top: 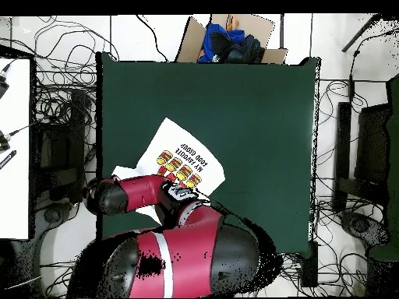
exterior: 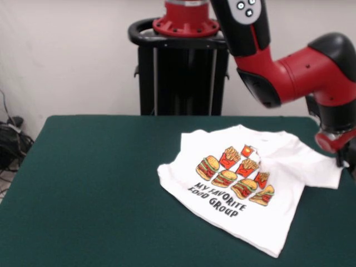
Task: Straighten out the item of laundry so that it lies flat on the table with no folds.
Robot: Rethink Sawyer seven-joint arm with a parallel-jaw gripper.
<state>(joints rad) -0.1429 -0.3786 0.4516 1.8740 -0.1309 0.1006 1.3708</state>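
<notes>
Nearest the camera in the front view, the dark green table (exterior: pixel 94 194) is bare across its front and left side, and the item of laundry (exterior: pixel 245 189) lies on the right half, turned at an angle to the table's edges. It is print side up: the burgers, fries and the black lettering read cleanly, so the body of the shirt is already largely spread. Its lower hem corner, the part closest to the camera, looks flat and sharp-edged, and the left edge of the body lies smooth as well.

Farther back the shirt is less tidy. Around the collar there are wrinkles and a small turned-over bit just beside the top of the print, but the sleeve on the right side is laid out nearly flat (it reaches toward the table's right edge). My judgement is that the task is well along but not finished: the upper part needs pulling out, and the other sleeve is hard to make out at all, so it may be tucked under.

Beyond the sleeve, at the right edge of the front view, the red and black arm (exterior: pixel 311 72) comes down close to the shirt. The hand itself is cut off by the frame there and hidden under the arm in the overhead view, so I cannot tell whether it is closed on nothing or pinching the cloth.
</notes>
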